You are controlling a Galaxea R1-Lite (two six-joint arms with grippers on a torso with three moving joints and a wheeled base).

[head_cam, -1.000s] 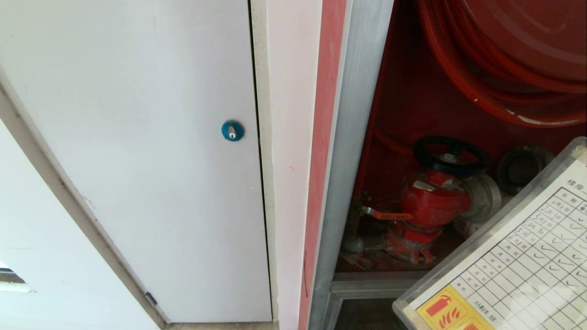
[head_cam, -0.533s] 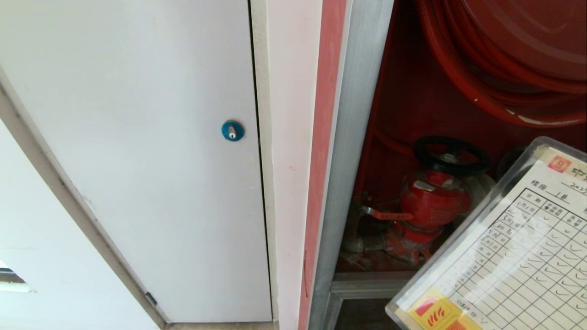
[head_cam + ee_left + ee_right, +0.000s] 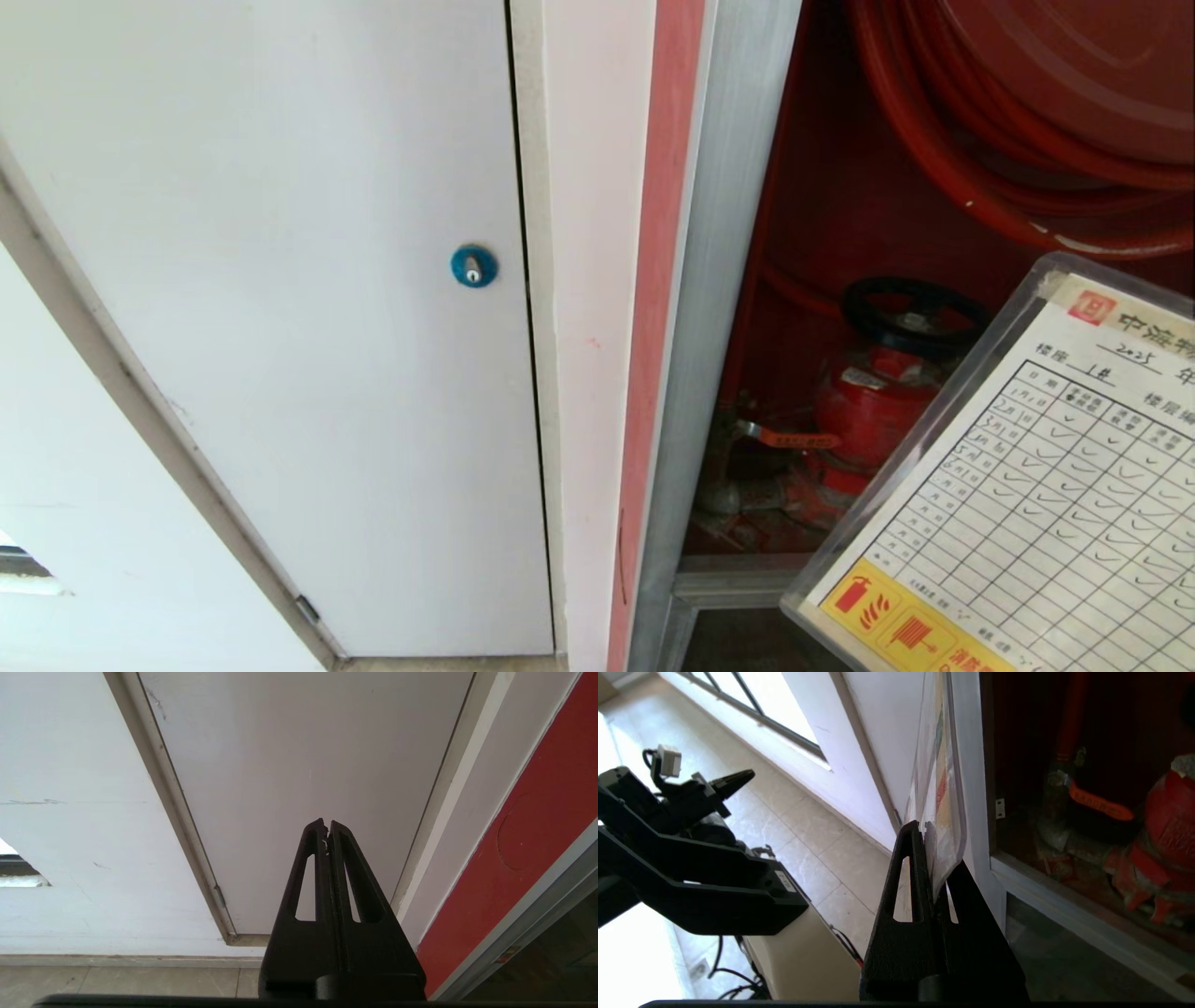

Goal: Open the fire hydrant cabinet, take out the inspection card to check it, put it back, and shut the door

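Nearest the head camera, the inspection card [image 3: 1027, 485] fills the lower right of the frame, tilted, its face turned up toward the lens: a white grid of checkmarks under a clear laminate, with a yellow strip of red fire icons at its lower corner. The right gripper [image 3: 930, 828] holds it, jaws clenched on 1 edge of the laminate; this grip appears only in the right wrist view, where the card is seen edge-on, rising from the black fingertips. The step in hand looks like the check itself, so the card should be kept flat to the camera, steady, and clear of the aluminium frame; since only a thin margin is pinched, any turn of the wrist should be slow, or the slick sheet may slip. Behind the card stands the open fire hydrant cabinet [image 3: 724, 280], red inside, with a red valve [image 3: 864, 411] topped by a black handwheel low down and a red hose reel [image 3: 1055, 103] above. To the left of the cabinet is a white door [image 3: 280, 280] with a round blue lock [image 3: 473, 266]. The left gripper [image 3: 327, 833] is parked, jaws pressed together and holding nothing, pointing at the foot of that door; the right wrist view probably shows this arm low beside the robot's base, though backlight leaves it a silhouette.
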